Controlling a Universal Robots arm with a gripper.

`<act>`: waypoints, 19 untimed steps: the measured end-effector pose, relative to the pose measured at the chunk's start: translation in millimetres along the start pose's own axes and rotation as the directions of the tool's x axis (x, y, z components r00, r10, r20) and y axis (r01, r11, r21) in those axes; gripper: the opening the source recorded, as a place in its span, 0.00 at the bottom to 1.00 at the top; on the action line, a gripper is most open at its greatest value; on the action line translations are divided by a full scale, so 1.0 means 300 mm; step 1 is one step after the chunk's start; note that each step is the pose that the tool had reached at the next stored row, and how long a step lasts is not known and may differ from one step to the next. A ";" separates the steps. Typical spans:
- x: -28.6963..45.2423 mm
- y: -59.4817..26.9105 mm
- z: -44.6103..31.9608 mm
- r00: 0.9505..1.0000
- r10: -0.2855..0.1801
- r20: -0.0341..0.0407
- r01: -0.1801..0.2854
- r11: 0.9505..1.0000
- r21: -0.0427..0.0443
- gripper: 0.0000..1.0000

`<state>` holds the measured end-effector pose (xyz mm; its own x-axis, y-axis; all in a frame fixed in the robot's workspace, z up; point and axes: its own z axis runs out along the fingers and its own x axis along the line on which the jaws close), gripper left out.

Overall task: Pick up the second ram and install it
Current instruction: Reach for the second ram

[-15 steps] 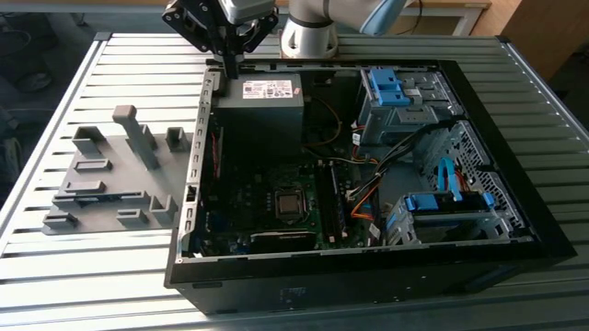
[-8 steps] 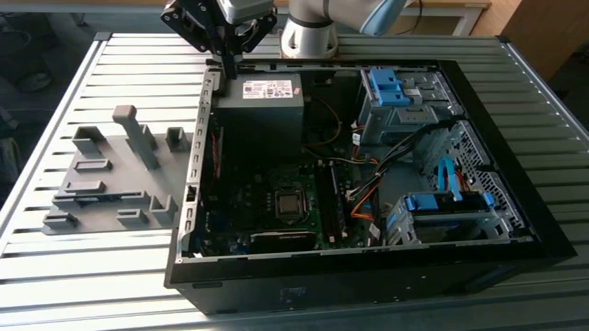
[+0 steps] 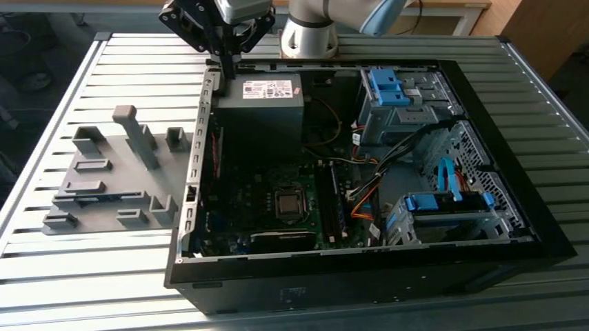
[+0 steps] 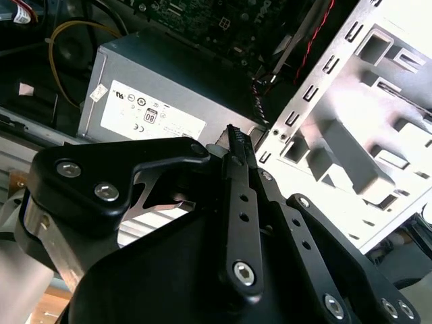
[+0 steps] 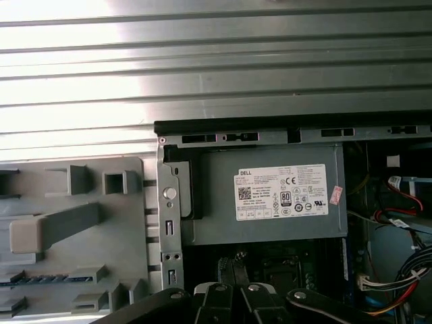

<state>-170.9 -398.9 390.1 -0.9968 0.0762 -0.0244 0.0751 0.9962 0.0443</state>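
The second ram (image 5: 47, 278) is a thin blue-green strip lying in a slot of the grey holder tray (image 5: 128, 229). In the exterior view the ram (image 3: 92, 199) shows as a dark strip near the tray's (image 3: 120, 155) front. My gripper (image 3: 225, 77) hangs over the open computer case's back corner, beside the power supply (image 3: 261, 103), well away from the ram. Its black fingers (image 4: 234, 145) are pressed together with nothing between them. In the first wrist view the gripper (image 5: 233, 266) sits over the motherboard edge below the power supply (image 5: 270, 196).
The open black case (image 3: 368, 269) lies on a slatted metal table (image 3: 138, 55). A green stick (image 3: 330, 207) stands in a motherboard slot beside the processor socket (image 3: 290, 203). Blue-latched drive bays (image 3: 396, 89) and loose cables (image 3: 368, 179) crowd the exterior view's right. A tall grey post (image 3: 138, 134) rises from the tray.
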 end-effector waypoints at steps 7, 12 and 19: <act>0.006 0.000 0.000 1.000 0.000 0.000 0.000 1.000 0.000 0.11; 0.009 -0.001 0.000 1.000 0.000 0.000 0.000 1.000 0.000 0.11; 0.015 -0.001 0.000 1.000 0.000 0.000 0.000 1.000 0.000 0.11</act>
<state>-175.4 -398.9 389.9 -0.9968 0.0762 -0.0245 0.0751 0.9962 0.0444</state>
